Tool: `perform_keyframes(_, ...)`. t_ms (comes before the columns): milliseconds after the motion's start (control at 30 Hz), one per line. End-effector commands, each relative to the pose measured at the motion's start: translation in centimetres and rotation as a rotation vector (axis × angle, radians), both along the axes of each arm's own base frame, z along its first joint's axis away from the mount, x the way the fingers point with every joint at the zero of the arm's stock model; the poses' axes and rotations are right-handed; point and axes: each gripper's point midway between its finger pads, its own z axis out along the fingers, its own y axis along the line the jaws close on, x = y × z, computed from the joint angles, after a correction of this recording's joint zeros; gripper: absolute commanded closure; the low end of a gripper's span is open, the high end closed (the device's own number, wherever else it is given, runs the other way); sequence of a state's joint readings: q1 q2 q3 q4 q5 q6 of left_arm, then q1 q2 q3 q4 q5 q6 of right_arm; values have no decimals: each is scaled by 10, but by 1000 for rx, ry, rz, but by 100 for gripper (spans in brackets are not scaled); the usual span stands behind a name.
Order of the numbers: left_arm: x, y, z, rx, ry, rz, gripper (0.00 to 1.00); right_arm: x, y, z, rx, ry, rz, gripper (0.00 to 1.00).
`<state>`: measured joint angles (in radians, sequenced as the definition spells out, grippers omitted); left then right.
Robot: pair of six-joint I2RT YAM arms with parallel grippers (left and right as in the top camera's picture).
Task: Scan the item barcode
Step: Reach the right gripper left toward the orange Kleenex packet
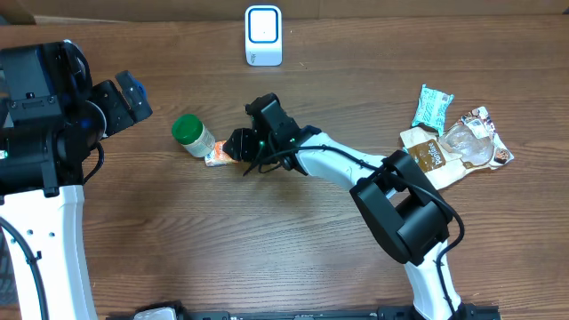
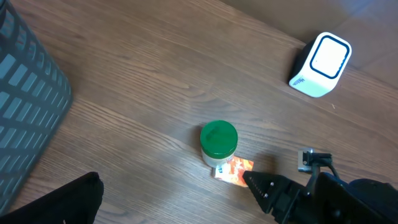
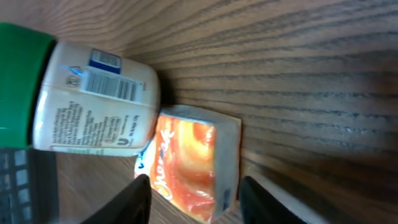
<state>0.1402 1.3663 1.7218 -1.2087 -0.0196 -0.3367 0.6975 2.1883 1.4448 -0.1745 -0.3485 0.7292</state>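
Observation:
A small orange box (image 1: 218, 156) lies on the wooden table, touching a white jar with a green lid (image 1: 193, 135) that stands upright. In the right wrist view the orange box (image 3: 196, 162) sits between the two fingers of my right gripper (image 3: 194, 196), close to both; the gripper is open and the box rests on the table. The jar (image 3: 93, 99) shows a barcode on its side. The white scanner (image 1: 263, 36) stands at the table's far edge. My left gripper (image 1: 133, 96) hangs wide open at the left, holding nothing.
Several snack packets (image 1: 453, 142) and a teal wrapper (image 1: 433, 108) lie at the right. A grey slatted bin (image 2: 25, 106) stands at the left in the left wrist view, where the scanner (image 2: 320, 64) and jar (image 2: 218, 140) also show.

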Motion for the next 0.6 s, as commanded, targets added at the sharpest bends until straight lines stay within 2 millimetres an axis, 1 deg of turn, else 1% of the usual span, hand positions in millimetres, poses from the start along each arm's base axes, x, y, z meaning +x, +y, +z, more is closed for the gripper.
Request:
perform_keyframes(0,1,3,-1,10,4,2,1,4,3,-12,-29,-15,-19,59)
perform_keyframes(100,1,3,-1,10,4,3,0,1,4,-21,-39,-4,-13,65)
perform_keyframes(233,1,3,-1,10,4,2,0,-2,7,-22,-42,-6,-9,69)
perform_keyframes(333,1,3,-1,10,4,2,0,-5,8,-24,-54,-5,-5,70)
perform_keyframes(400,1,3,-1,10,4,2,0,-7,7,-28,-79,-11,-14,76)
perform_keyframes(433,1,3,-1,10,4,3,1,-8,6,-29,-92,-13,-18,82)
perform_keyframes(533,1,3,-1,10,4,3,1,-10,7,-30,-96,-11,-15,96)
perform_keyframes(567,1,3,-1,10,4,3,0,-10,7,-30,-96,-10,-15,96)
